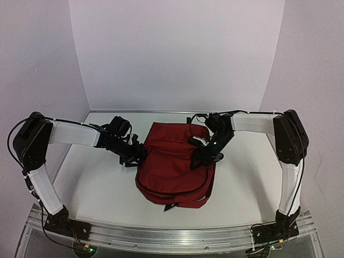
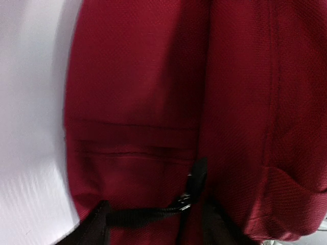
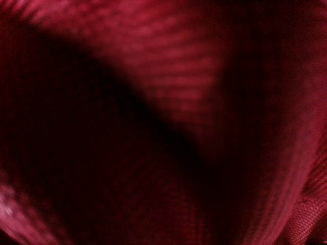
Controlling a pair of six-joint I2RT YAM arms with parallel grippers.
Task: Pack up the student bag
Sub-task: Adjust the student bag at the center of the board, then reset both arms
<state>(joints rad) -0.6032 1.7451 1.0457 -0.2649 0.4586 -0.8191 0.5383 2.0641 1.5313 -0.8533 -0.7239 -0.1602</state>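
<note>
The student bag (image 1: 173, 167), a dark red backpack, lies flat in the middle of the table. My left gripper (image 1: 137, 155) is at the bag's left edge, its tips against the fabric. The left wrist view shows the bag's red side (image 2: 153, 92) and a black strap with a metal buckle (image 2: 184, 200); I cannot make out the fingers there. My right gripper (image 1: 202, 156) rests on the bag's upper right part, its tips sunk in the fabric. The right wrist view is filled with blurred red cloth (image 3: 173, 92), and its fingers are hidden.
The white table (image 1: 97, 188) lies bare to the left and right of the bag. White walls close it in at the back and sides. A metal rail (image 1: 172, 236) with both arm bases runs along the near edge. A black strap end (image 1: 171, 207) pokes out at the bag's near side.
</note>
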